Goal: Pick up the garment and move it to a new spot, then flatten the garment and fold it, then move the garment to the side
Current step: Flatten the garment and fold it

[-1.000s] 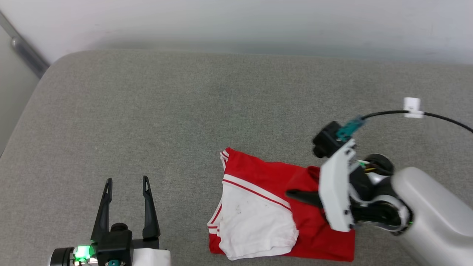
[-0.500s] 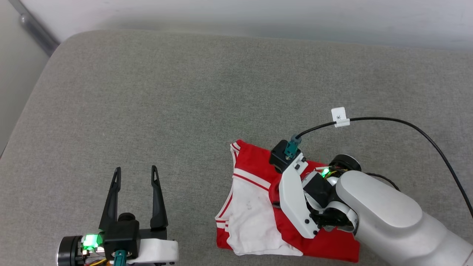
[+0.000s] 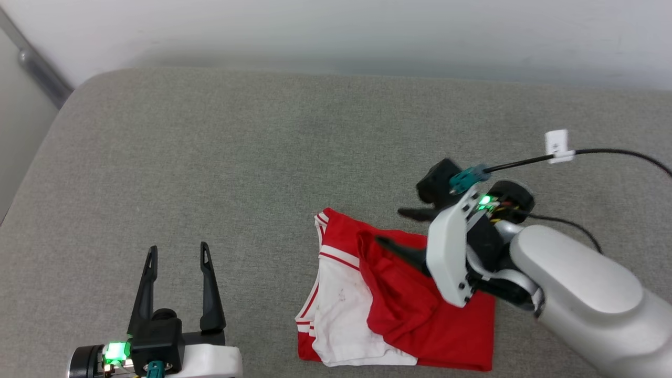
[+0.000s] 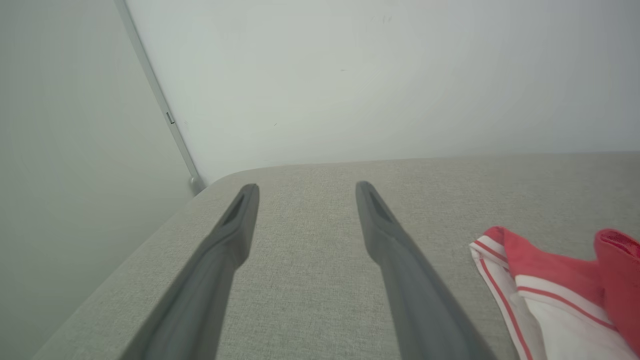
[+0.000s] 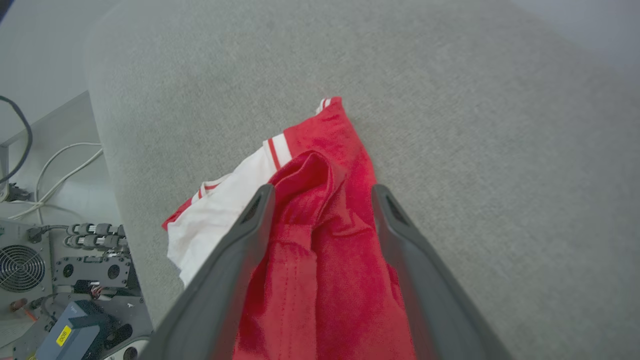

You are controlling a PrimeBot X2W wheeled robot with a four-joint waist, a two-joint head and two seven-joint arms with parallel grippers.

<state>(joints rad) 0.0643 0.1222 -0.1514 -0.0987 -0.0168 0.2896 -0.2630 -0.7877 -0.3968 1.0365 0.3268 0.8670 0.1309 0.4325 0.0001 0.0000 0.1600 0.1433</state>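
The garment [image 3: 420, 315] lies folded on the grey cushion [image 3: 262, 157] at the lower middle, red with a white sleeve and striped trim. A loose red fold is bunched up over the sleeve. My right gripper [image 3: 391, 227] hovers just over the garment's far edge, open, fingers pointing left with nothing pinched. In the right wrist view the gripper [image 5: 322, 192] straddles the raised red fold of the garment [image 5: 320, 150]. My left gripper [image 3: 178, 249] stands open at the lower left, apart from the cloth. In the left wrist view the gripper [image 4: 307, 189] is over bare cushion, with the garment [image 4: 550, 280] to its right.
A pale wall [image 3: 336, 31] runs along the cushion's far edge, with a metal rail [image 3: 37, 73] at the left corner. A black cable with a white tag [image 3: 557, 143] arcs off my right wrist. Beside the cushion, the robot base's electronics and cables [image 5: 45, 260] sit low down.
My right gripper has opened and let go of the red fold, which now lies bunched over the sleeve. The right arm has drawn back right. The camera shifted slightly.
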